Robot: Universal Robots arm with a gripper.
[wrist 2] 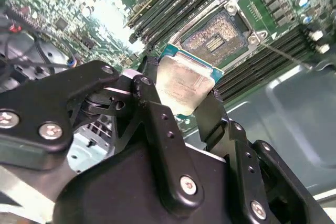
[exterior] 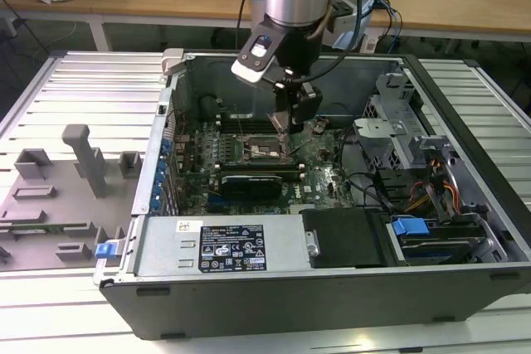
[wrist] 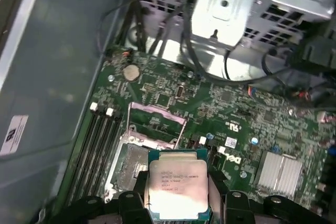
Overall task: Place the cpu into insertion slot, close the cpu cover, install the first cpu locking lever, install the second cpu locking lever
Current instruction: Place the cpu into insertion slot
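Tool (wrist 2: 177, 100) wide, clamped on the cpu (wrist: 177, 190) by two opposite edges, metal top up. The cpu hangs over the motherboard (exterior: 325, 165), just beside and above the insertion slot (wrist: 132, 163), not touching it. Slot is bare, contact field exposed. The cpu cover (wrist: 157, 118) stands tilted up off the slot, on the slot edge nearest the coin cell (wrist: 131, 72). Judgement: step in hand is seating the chip. It likely needs squaring to the slot's corners and levelling, then a straight drop with no sliding, as the contacts look delicate. Room: the computer case (exterior: 249, 292) is open on top, so vertical approach is free. Memory rows (wrist: 100, 135) run just beside two opposite slot edges. The raised cover is the nearest obstacle to the fingers. Cables (wrist: 231, 72) by the drive cage (wrist: 226, 3) lie well apart.
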